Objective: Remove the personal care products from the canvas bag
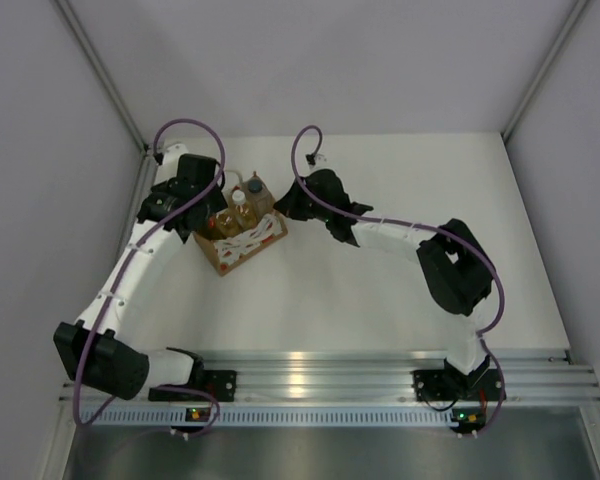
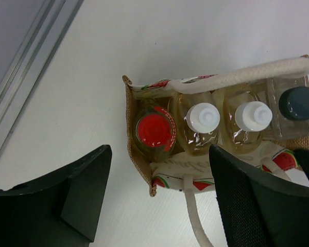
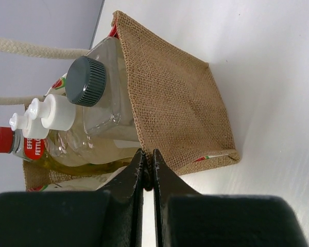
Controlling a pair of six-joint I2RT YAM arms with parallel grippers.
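The canvas bag is set on the left part of the table. Its long axis runs slantwise from near-left to far-right, and its mouth is turned upward. Four bottles are stood upright in a row along that axis, caps up: a red-capped yellow bottle, a white-capped amber bottle, a second amber bottle and a grey-capped clear bottle. The left gripper is held open over the red-capped end. The right gripper is pressed shut at the rim of the opposite end; whether cloth is pinched cannot be told.
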